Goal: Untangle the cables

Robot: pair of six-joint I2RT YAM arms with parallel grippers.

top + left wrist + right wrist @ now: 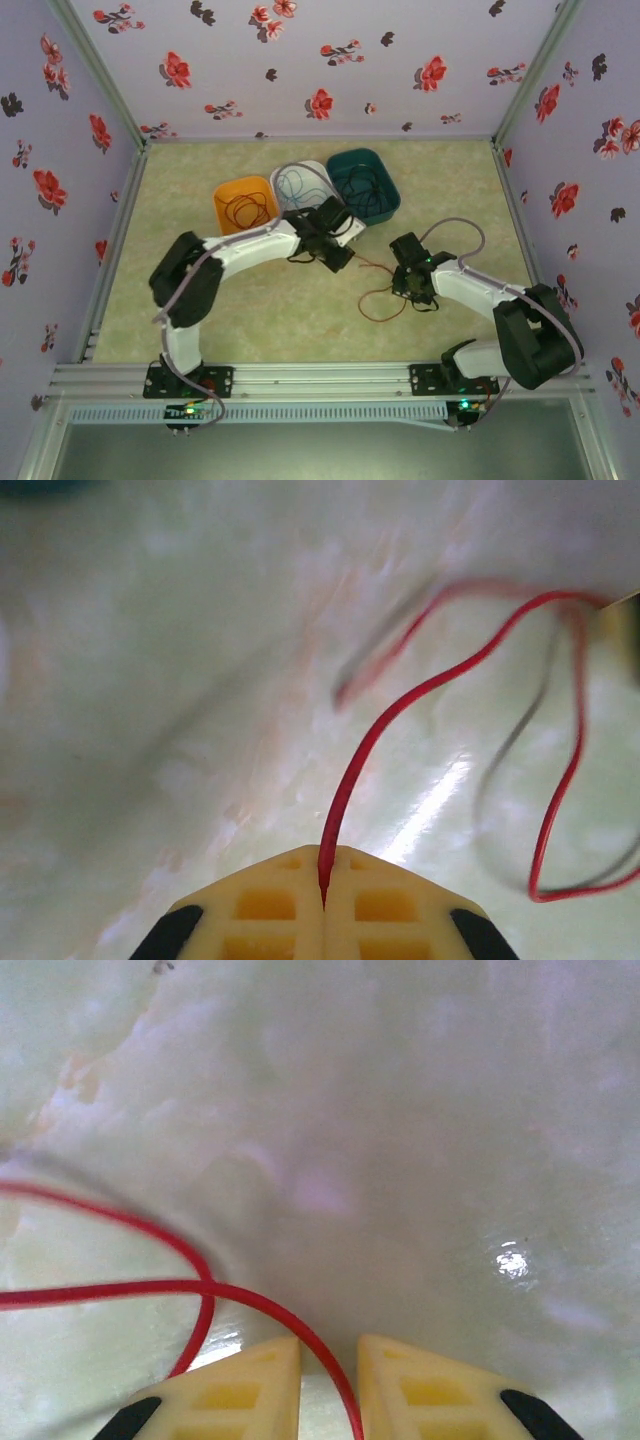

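Wears white shells on the long links of the left arm (245, 250) and the right arm (470, 287), with bulky black housings (185, 282) at the joints and a black plate (188, 381) under each base. Carries a thin grey cable (470, 224) along each arm and a small green light (463, 405) at each base. Ends in the left tool (323, 870) and the right tool (329, 1350), each with two pale yellow fingers (265, 905) moulded with square recesses and black at the outer corners.

Red cable (345, 780), orange tray (217, 200), teal tray (358, 154), flowered lilac walls (300, 60).
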